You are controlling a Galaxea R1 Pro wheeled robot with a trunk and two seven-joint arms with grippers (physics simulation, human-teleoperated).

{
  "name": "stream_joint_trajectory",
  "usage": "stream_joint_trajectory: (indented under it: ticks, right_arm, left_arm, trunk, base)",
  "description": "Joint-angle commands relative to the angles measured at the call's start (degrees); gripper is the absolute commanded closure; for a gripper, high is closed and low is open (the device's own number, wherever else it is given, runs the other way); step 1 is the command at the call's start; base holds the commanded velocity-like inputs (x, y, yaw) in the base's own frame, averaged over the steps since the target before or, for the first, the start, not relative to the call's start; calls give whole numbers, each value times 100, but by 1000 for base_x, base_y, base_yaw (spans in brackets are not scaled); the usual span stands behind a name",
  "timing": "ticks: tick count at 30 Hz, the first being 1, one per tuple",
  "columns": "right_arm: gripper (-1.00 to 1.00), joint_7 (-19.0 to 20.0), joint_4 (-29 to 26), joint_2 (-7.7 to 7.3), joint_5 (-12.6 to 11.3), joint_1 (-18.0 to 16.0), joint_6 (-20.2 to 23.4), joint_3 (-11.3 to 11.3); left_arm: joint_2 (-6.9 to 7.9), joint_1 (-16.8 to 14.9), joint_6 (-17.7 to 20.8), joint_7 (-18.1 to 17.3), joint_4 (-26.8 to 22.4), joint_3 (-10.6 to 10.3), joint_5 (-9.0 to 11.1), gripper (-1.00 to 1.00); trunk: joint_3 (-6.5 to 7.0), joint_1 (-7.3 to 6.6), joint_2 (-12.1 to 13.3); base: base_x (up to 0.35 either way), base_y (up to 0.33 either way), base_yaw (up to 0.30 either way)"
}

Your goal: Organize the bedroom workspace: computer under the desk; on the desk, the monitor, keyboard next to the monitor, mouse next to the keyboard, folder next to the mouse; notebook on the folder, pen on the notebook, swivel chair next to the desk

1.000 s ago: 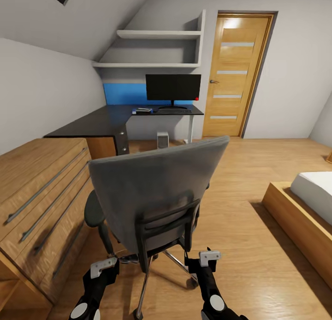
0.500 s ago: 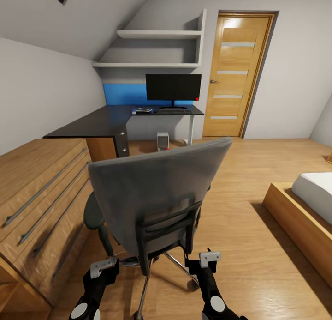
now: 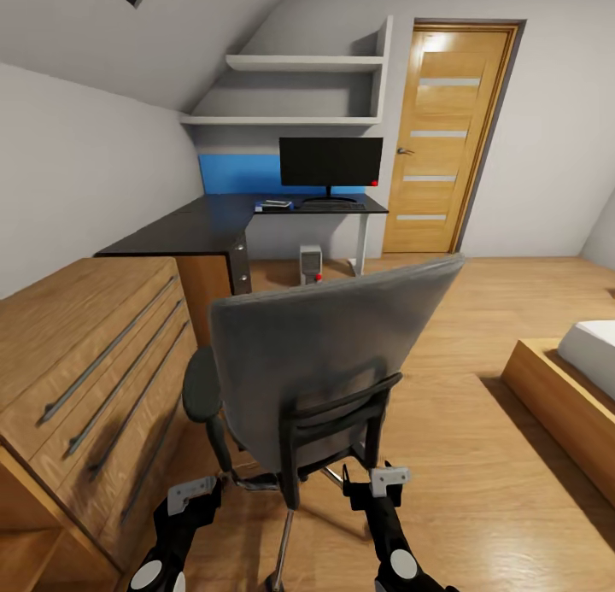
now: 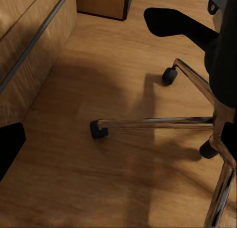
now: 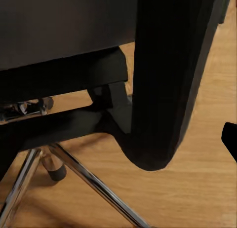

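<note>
The grey swivel chair (image 3: 329,353) stands right in front of me with its backrest toward me, hiding its seat and anything on it. My left gripper (image 3: 195,493) and right gripper (image 3: 377,481) hang low behind the chair, both open and empty. The chair's chrome legs (image 4: 163,123) and casters fill much of the left wrist view; its black back support (image 5: 163,80) looms close in the right wrist view. Far off, the black monitor (image 3: 330,162) stands on the dark L-shaped desk (image 3: 196,225) with the keyboard (image 3: 331,206) before it and a small flat stack (image 3: 273,205) beside that. The computer (image 3: 309,263) sits under the desk.
A wooden dresser (image 3: 85,361) runs along my left, close to the chair. A bed frame (image 3: 568,395) stands at the right. A wooden door (image 3: 448,139) is beside the desk, with wall shelves (image 3: 299,62) above the desk. Open wood floor lies right of the chair.
The whole view has shifted a little as the camera moved. The chair now appears further to the right in the view. Both grippers stay in the same spot in the view.
</note>
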Motion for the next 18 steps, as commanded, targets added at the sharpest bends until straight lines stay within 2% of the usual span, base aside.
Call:
stream_joint_trajectory:
  ticks: [1,13,18]
  right_arm:
    - [-100,-29,5,-4,-59,-8,-37,36]
    - [-100,-29,8,1,-30,-8,-37,40]
    - [-100,-29,9,4,-19,-8,-37,43]
  left_arm:
    - [-5,-3,7,12,-4,9,-45,-100]
    - [-5,-3,11,20,-3,9,-44,-100]
    - [-5,-3,6,16,-3,9,-44,-100]
  trunk:
    - [-5,-1,-2]
    - [-5,-1,-2]
    - [-5,-1,-2]
  base:
    - [19,33,0]
    - [3,11,0]
    - [13,168,0]
